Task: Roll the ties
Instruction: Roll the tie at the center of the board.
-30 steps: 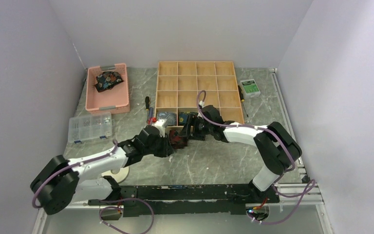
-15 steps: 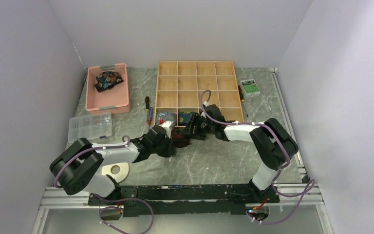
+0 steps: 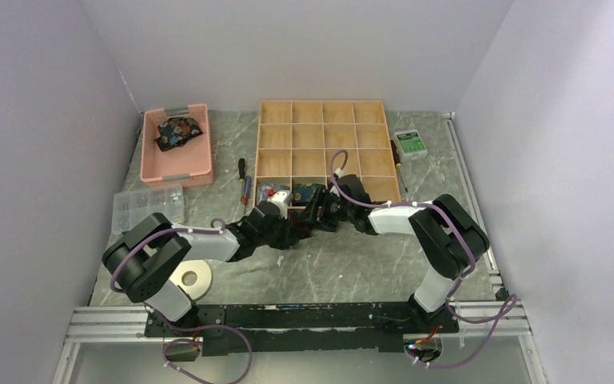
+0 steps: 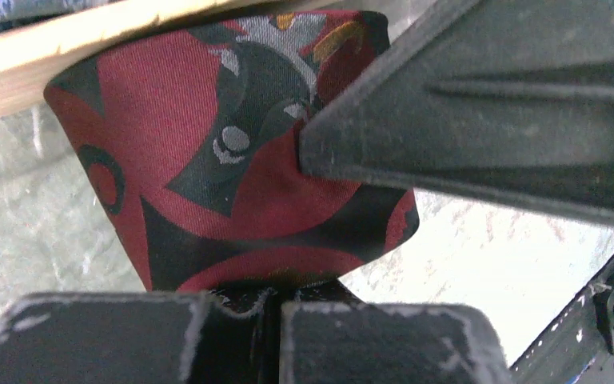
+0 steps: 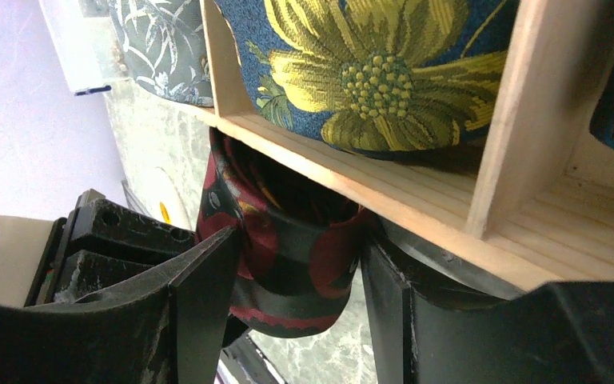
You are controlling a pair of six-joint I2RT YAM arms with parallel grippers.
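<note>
A red-and-black tie roll sits at the front edge of the wooden organizer, over the marble table. It also shows in the right wrist view. My right gripper is open around the roll, one finger on each side. My left gripper is shut on the roll's lower edge. In the top view both grippers, left and right, meet there and hide the roll. A blue tie with a yellow flower and a grey leaf-print tie fill front compartments.
A pink bin at the back left holds a dark floral tie. A clear parts box, a white tape ring, screwdrivers and a green-white box lie around the organizer.
My left arm has folded and its gripper has moved right and toward the organizer's front edge, where the roll already was. The right gripper has stayed almost in place.
</note>
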